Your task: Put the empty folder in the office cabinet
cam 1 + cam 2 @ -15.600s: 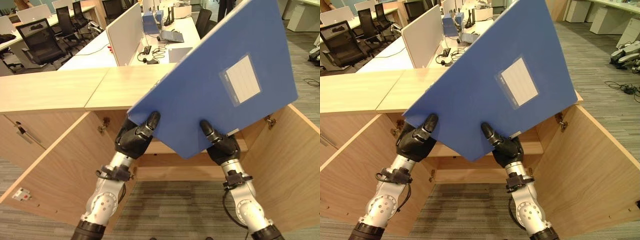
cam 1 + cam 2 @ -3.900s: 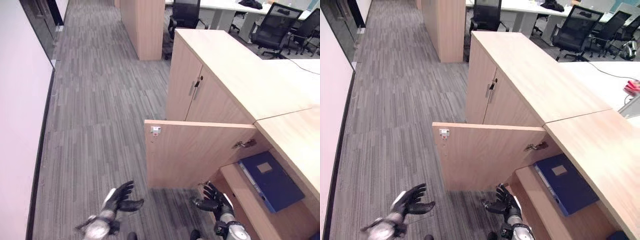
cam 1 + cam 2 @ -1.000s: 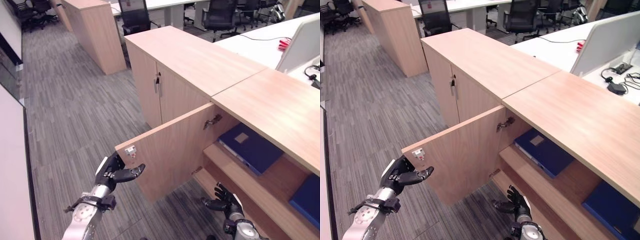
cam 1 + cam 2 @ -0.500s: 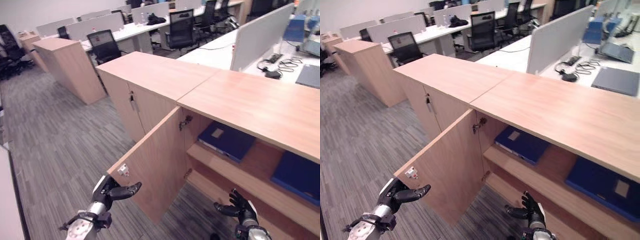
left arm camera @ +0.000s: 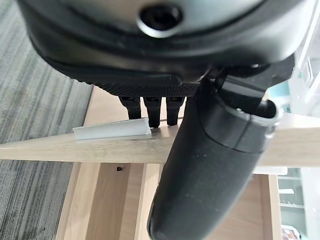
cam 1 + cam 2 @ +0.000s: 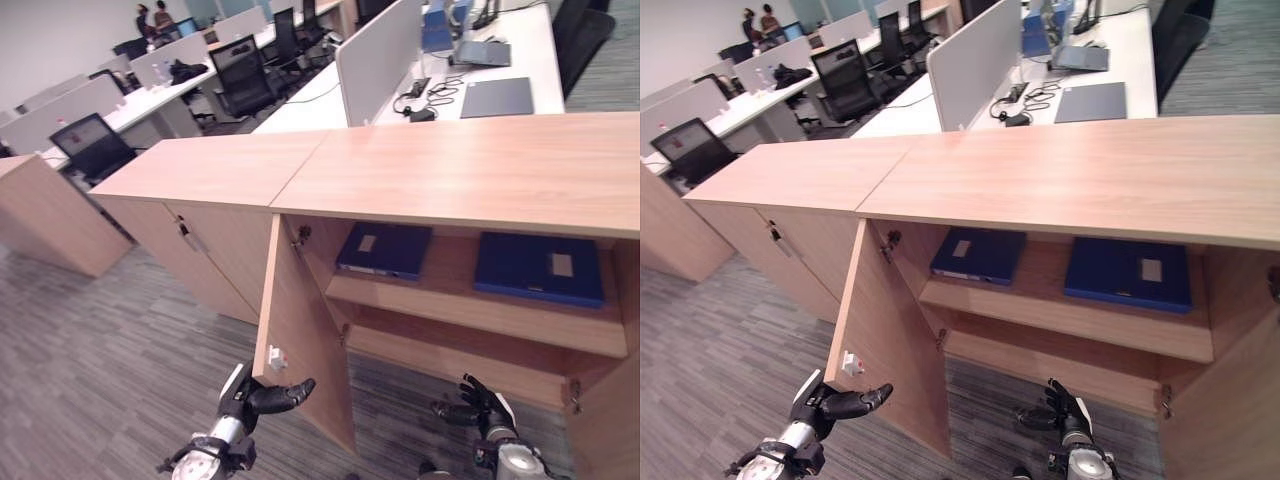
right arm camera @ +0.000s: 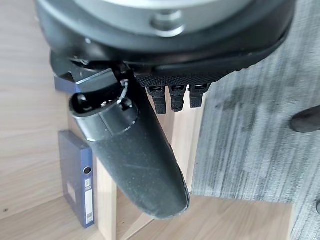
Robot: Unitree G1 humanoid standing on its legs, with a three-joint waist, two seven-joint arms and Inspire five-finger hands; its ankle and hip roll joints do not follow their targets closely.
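Lying on cabinet (image 6: 420, 180) shelf, blue folder (image 6: 384, 248), well above right hand (image 6: 478, 408)

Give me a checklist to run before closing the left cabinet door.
1. Two blue folders, one on the left and one on the right, flat on the upper shelf: ok.
2. Nothing sticking out past the shelf edge: ok.
3. Left hand at the left door edge, fingers straight: ok.
4. Right hand open, holding nothing: ok.
5. Right hand out of the door's swing: cannot tell.
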